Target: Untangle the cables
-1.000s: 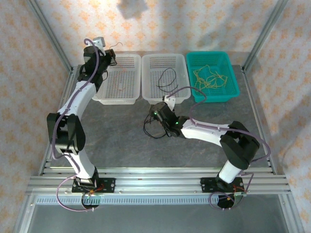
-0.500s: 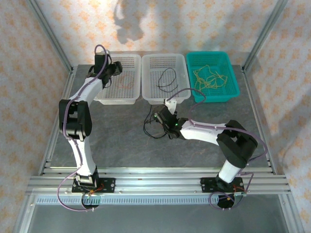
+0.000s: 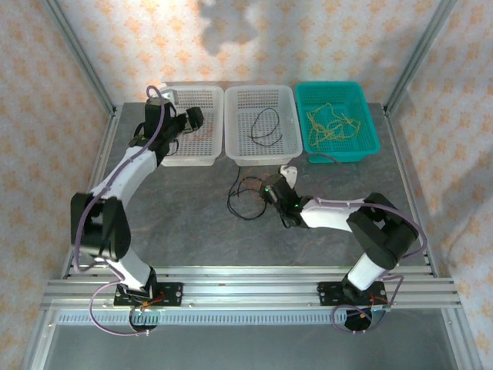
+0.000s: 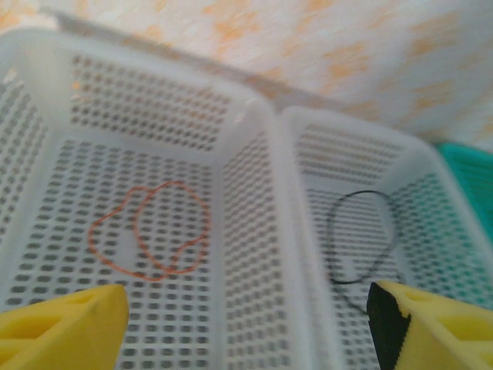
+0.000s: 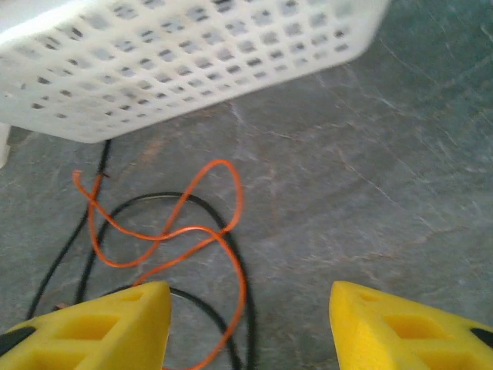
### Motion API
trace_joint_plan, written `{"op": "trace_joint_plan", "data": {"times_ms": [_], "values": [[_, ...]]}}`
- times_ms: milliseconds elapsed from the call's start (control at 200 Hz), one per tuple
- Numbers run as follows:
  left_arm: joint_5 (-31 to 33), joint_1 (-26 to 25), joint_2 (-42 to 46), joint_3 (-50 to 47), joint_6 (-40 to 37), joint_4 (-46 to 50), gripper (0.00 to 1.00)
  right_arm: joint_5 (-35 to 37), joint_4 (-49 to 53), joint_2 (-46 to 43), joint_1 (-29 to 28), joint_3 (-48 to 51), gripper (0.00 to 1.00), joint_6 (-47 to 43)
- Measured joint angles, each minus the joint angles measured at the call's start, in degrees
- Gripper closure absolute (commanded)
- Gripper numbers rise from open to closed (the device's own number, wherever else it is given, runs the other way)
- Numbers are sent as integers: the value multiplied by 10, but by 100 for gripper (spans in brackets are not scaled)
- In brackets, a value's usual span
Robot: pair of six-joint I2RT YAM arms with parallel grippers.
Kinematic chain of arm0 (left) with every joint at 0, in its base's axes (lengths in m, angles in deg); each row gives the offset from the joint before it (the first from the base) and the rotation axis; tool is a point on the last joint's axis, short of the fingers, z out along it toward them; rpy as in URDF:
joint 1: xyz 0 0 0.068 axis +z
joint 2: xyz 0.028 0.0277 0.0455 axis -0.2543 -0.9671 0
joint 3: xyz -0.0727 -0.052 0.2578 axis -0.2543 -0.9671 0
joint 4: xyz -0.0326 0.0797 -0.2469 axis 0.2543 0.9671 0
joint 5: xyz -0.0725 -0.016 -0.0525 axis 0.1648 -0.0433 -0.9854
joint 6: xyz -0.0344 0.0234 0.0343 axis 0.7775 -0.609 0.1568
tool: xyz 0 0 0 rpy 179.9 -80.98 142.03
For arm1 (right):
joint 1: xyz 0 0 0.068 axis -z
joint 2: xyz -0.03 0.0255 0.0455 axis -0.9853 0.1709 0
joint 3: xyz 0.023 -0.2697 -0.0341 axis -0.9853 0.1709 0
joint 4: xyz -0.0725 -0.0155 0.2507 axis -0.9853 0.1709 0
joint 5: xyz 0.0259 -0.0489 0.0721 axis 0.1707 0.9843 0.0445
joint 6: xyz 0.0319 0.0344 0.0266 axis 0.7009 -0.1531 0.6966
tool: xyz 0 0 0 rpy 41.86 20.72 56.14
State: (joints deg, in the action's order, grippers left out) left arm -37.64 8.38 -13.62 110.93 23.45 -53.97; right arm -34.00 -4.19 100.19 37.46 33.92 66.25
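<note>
Currently mid-sort: left hand (image 3: 192,118) wide and empty above the left basket (image 4: 254,131), one orange cable (image 4: 150,227) lying loose below it. Right hand (image 5: 250,297) partly open, holding nothing, low over the table (image 5: 370,193). The orange-and-black tangle (image 5: 166,231) sits just ahead-left of it, so next probably pinch one strand only and lift it clear.

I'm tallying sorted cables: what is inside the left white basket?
One orange-red cable, looped on the floor of the left white basket. A yellow finger of the left hand covers a near corner; anything there is hidden.
</note>
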Motion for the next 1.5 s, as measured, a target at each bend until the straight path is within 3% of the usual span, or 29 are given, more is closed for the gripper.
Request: {"op": "trace_joint_plan", "data": {"times_ms": [200,496,1367,1502], "values": [[-2,-28,92,-72,1,-33,19,-39,-72,-3,13,31,47,20],[-2,-41,157,-201,37,-62,20,-63,-129,20,28,26,48,33],[-25,-42,166,-216,71,-101,22,-57,-164,136,28,-37,54,21],[-25,-42,166,-216,71,-101,22,-58,-170,149,33,-42,59,17]]}}
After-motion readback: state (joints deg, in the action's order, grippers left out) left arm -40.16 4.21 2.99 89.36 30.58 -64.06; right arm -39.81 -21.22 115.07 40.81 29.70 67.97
